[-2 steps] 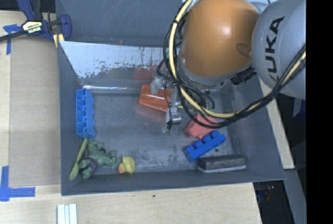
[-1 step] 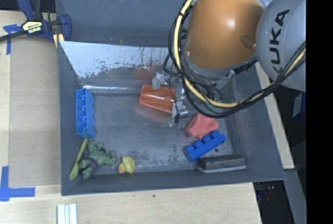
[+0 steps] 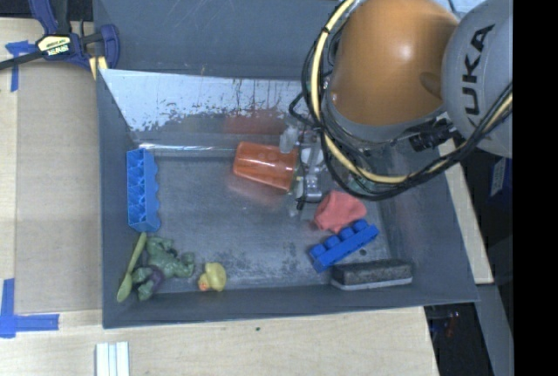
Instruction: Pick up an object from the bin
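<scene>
The claw [image 3: 302, 178] hangs mid-bin at the right end of an orange translucent plastic cup [image 3: 260, 167] lying on its side (spread or pressed together, I cannot tell). Bare, scuffed floor of the grey metal bin [image 3: 218, 230] lies open leftward; a red lump [image 3: 338, 210] sits just right.

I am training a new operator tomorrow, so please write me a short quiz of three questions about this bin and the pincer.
1. Which thing lies nearest to the pincer?
A) the yellow toy duck
B) the orange-red plastic cup lying on its side
C) the green toy figure
2. True or false: the dark grey flat block lies in the lower right corner of the grey metal bin, next to a blue studded toy brick.
3. How many blue bricks lie in the bin?

Key: 1 B; 2 true; 3 two, the second one standing along the left wall.
</scene>
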Controlling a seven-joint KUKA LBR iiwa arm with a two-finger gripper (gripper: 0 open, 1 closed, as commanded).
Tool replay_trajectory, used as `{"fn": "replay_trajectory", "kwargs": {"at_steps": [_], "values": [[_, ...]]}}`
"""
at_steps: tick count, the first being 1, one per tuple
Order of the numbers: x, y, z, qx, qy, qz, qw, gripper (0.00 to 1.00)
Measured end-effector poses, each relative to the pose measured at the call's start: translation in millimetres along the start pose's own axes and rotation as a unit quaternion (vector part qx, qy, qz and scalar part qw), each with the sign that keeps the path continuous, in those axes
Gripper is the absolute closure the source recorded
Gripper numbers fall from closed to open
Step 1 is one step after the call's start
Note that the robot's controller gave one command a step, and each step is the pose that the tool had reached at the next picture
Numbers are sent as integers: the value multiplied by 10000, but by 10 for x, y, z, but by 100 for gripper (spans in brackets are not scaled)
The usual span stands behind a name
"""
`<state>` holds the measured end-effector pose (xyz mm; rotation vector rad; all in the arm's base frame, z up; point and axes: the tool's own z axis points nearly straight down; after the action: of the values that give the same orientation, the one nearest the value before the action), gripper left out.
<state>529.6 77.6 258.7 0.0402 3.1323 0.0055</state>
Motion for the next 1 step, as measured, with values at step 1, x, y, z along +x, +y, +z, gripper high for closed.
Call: {"fn": "replay_trajectory", "kwargs": {"at_steps": [1], "values": [[-350,-132,84,0,-17,-475,9989,0]]}}
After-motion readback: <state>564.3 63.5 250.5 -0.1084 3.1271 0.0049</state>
